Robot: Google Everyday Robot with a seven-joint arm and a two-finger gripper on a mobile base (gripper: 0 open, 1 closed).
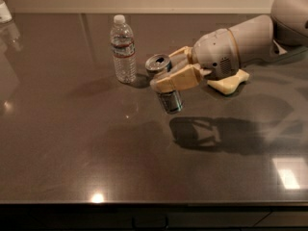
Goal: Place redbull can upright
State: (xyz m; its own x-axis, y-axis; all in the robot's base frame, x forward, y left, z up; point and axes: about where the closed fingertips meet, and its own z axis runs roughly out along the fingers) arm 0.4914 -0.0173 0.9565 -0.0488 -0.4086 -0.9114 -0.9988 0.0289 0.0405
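The redbull can [169,101] is a slim silver and blue can, held nearly upright with its silver top [158,62] tilted slightly left. My gripper [169,77] is shut on the can around its middle, coming in from the right. The can's bottom hangs just above the dark table [72,143], left of the arm's shadow. The tan fingers [179,80] cover the can's middle, so its logo is hidden.
A clear plastic water bottle [123,49] with a red-striped label stands upright just left of the can. A pale yellow sponge-like object [230,83] lies behind the arm on the right. A white object [4,11] sits at the far left corner.
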